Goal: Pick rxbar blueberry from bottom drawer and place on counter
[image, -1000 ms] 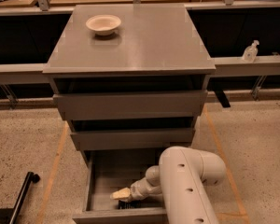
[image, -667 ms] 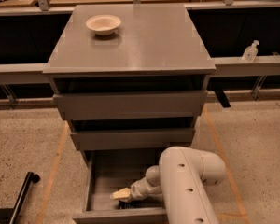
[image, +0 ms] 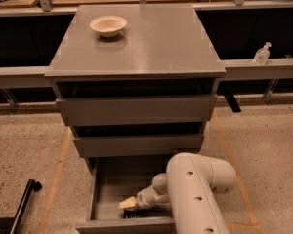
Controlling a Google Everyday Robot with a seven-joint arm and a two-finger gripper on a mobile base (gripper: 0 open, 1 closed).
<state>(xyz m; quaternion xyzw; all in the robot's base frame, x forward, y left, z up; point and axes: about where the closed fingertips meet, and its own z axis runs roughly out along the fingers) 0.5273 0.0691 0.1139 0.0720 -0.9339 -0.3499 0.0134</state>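
The bottom drawer (image: pixel 110 185) is pulled open below the two shut upper drawers. My white arm reaches down into it from the right, and the gripper (image: pixel 128 203) hovers low over the drawer floor near its front edge. A small dark shape (image: pixel 132 213) lies right under the gripper tip; it may be the rxbar blueberry, but I cannot tell it from shadow. The grey counter (image: pixel 156 43) tops the cabinet.
A cream bowl (image: pixel 108 25) stands at the counter's back left. A clear bottle (image: pixel 261 53) sits on a ledge to the right. A black bar (image: pixel 22 204) lies on the speckled floor at lower left. Orange tape lines flank the cabinet.
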